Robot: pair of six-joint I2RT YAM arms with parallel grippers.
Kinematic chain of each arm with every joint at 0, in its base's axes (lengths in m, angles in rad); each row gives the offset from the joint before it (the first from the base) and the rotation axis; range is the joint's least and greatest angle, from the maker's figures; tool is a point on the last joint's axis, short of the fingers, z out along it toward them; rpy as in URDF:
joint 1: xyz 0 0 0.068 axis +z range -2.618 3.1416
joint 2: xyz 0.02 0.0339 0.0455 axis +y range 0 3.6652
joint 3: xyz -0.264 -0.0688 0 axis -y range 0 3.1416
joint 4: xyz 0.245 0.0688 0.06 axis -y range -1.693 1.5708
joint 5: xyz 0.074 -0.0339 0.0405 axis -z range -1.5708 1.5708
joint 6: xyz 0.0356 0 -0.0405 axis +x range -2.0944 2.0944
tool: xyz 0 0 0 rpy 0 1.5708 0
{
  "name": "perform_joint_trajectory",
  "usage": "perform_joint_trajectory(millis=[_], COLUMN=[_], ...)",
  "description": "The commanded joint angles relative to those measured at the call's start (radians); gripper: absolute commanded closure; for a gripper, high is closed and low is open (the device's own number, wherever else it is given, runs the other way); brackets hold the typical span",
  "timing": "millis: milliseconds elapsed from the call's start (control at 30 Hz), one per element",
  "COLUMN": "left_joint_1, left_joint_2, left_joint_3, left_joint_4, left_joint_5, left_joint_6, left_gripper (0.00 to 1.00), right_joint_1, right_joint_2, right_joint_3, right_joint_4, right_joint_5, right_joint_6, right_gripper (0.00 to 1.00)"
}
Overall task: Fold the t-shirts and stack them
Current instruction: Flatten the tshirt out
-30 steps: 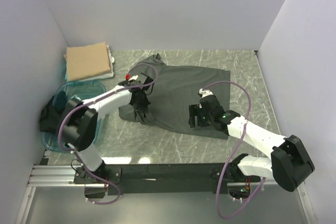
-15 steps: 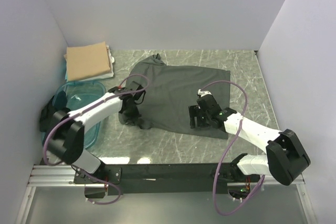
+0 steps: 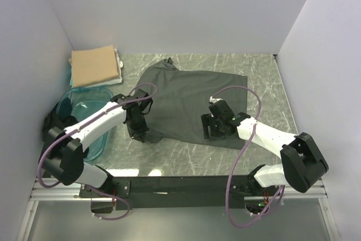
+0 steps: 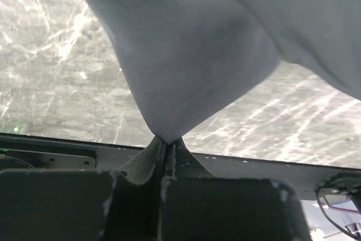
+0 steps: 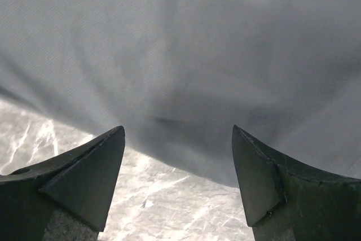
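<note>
Your charcoal t-shirt [image 3: 192, 97] lies spread over the middle of the marble counter [image 3: 259, 71], mostly flat, with its far-left part rumpled into a small peak. Its near-left corner is gathered and drawn up off the stone. Your left end effector [image 3: 138, 131] has its jaws pressed together on that corner. In the left wrist view the cloth narrows to a point right where the fingers meet [image 4: 167, 142] and fans out above them, with bare marble showing behind.

Your right end effector [image 3: 213, 130] sits at the shirt's near edge, right of centre, with its fingers spread wide. From the right wrist camera the two tips [image 5: 177, 134] stand well apart, with the grey hem and a strip of counter between them. Nothing is gripped, and whether the tips touch the fabric cannot be told.

Further out, the folded tan t-shirt [image 3: 95, 66] rests in the far-left corner on something white. Just nearer than it is the teal tub [image 3: 84, 101], with your left arm crossing over it. Black garments [image 3: 53, 122] are bunched at the tub's left end.
</note>
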State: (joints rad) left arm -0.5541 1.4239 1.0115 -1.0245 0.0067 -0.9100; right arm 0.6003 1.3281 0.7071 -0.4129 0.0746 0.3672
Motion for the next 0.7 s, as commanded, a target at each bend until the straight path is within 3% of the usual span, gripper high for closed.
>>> perform_joint_trajectory(millis=[0, 100, 167, 300, 367, 433, 467, 567, 600, 667], left_joint_1=[-0.003, 0.0, 0.009, 0.034, 0.043, 0.052, 0.069, 0.095, 0.098, 0.099], left_joint_2=[-0.01, 0.044, 0.09, 0.196, 0.292, 0.38, 0.401, 0.434, 0.426, 0.382], left_joint_3=[0.084, 0.127, 0.156, 0.249, 0.295, 0.377, 0.398, 0.463, 0.472, 0.461], left_joint_4=[-0.005, 0.052, 0.113, 0.242, 0.271, 0.273, 0.276, 0.285, 0.282, 0.293], left_joint_5=[-0.004, -0.004, -0.082, -0.058, -0.074, -0.118, -0.141, -0.155, -0.172, -0.188], left_joint_6=[0.033, 0.017, -0.003, 0.011, 0.016, 0.014, 0.016, 0.014, 0.01, 0.007], left_gripper=[0.99, 0.99, 0.99, 0.98, 0.88, 0.68, 0.49, 0.29, 0.14, 0.1], right_joint_1=[0.024, 0.087, 0.13, 0.197, 0.24, 0.265, 0.276, 0.314, 0.334, 0.352], right_joint_2=[-0.01, -0.021, -0.021, 0.0, 0.025, 0.04, 0.057, 0.086, 0.094, 0.115], right_joint_3=[0.049, 0.063, 0.074, 0.092, 0.112, 0.132, 0.153, 0.199, 0.21, 0.233], right_joint_4=[0.022, 0.054, 0.101, 0.206, 0.247, 0.253, 0.247, 0.218, 0.212, 0.22], right_joint_5=[-0.067, -0.072, -0.12, -0.167, -0.17, -0.138, -0.118, -0.043, -0.021, 0.007], right_joint_6=[-0.066, -0.093, -0.079, -0.004, 0.019, 0.026, 0.038, 0.036, 0.033, 0.021], right_gripper=[0.18, 0.18, 0.18, 0.18, 0.18, 0.18, 0.18, 0.18, 0.18, 0.18])
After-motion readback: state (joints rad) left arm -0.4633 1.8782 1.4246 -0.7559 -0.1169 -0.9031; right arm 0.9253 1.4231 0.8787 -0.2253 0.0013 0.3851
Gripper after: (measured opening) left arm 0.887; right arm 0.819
